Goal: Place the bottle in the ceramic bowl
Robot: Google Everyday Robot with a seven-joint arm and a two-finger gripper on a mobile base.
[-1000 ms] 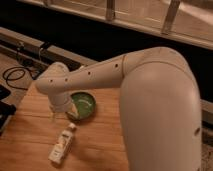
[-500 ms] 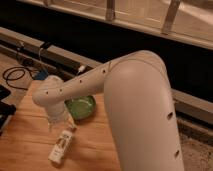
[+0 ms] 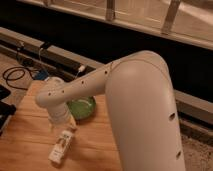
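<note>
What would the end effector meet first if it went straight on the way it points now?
Most likely the bottle, lying on the wooden table right under the end effector. Depth is unclear, so it could land on the table just beside it.

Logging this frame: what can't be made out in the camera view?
- gripper, low over the table just above the bottle: the arm covers its top, so contact with the bottle cannot be judged.
- ceramic bowl: far rim and left side are hidden behind the arm.
- label on the bottle: markings too small to read.
- table: cut off by the left and bottom edges, with its right part behind the arm.
</note>
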